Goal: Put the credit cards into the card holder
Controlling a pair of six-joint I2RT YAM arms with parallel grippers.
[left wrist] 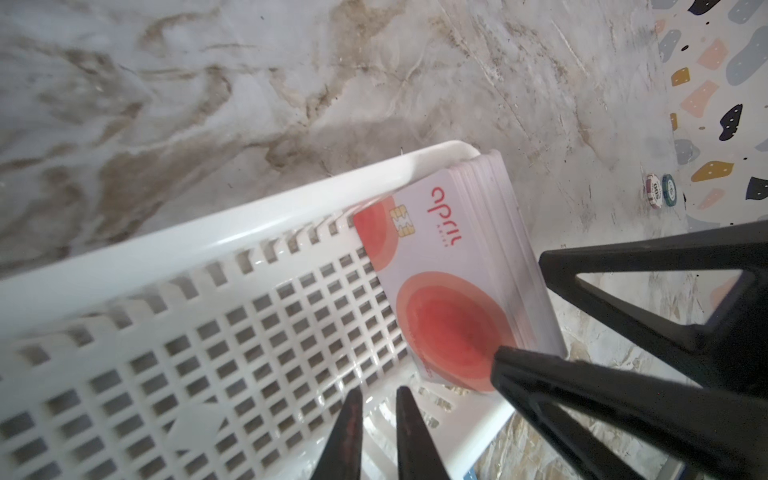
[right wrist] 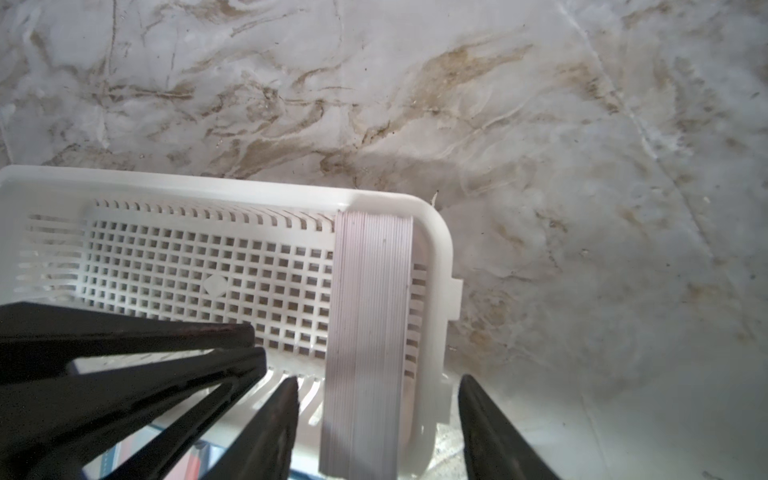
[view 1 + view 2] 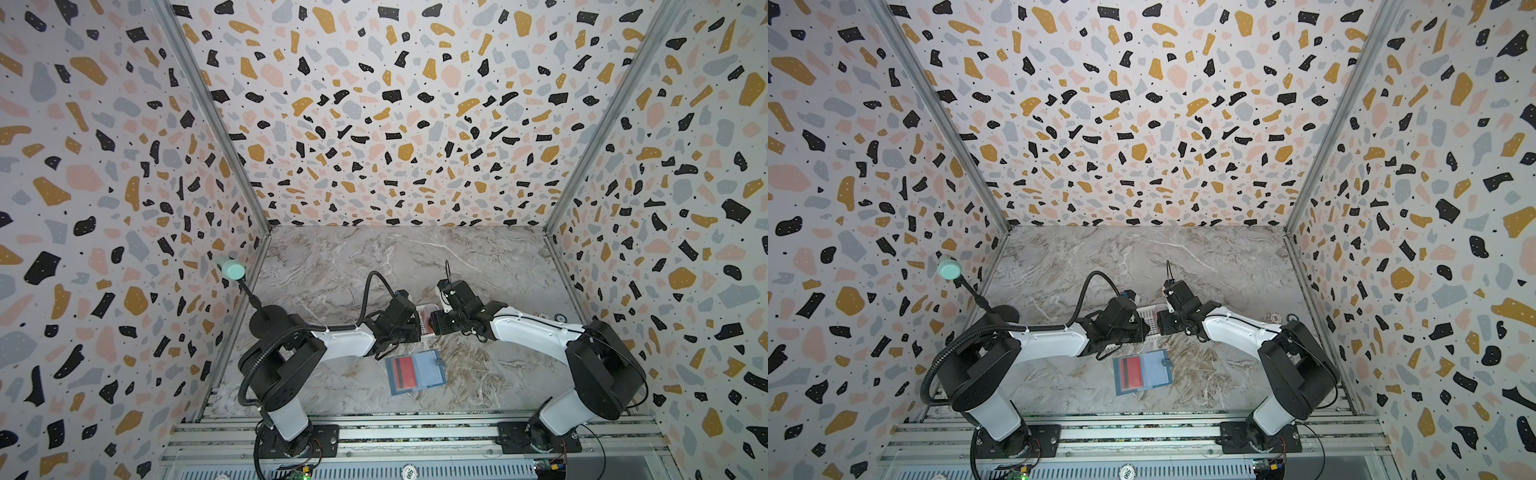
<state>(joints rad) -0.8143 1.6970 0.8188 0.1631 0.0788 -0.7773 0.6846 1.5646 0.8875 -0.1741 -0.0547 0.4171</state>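
In both top views the two arms meet over a white basket (image 3: 1149, 321) and hide most of it, along with both sets of jaws. The card holder (image 3: 417, 371) lies open on the marble table (image 3: 374, 266), near the basket on the side toward the arm bases. A red card (image 3: 405, 370) sits in one of its pockets. Poker chips (image 3: 1276, 318) sit well apart from the basket, by the right wall.

Only the left wrist view shows the credit cards (image 1: 453, 266) face-on, a stack standing on edge against one end of the basket. The left gripper (image 1: 378, 392) hangs over the basket floor, jaws narrowly parted, gripping nothing.

The right wrist view shows the stack edge-on. The right gripper (image 2: 378, 382) is spread wide astride it, with gaps on both sides, released.
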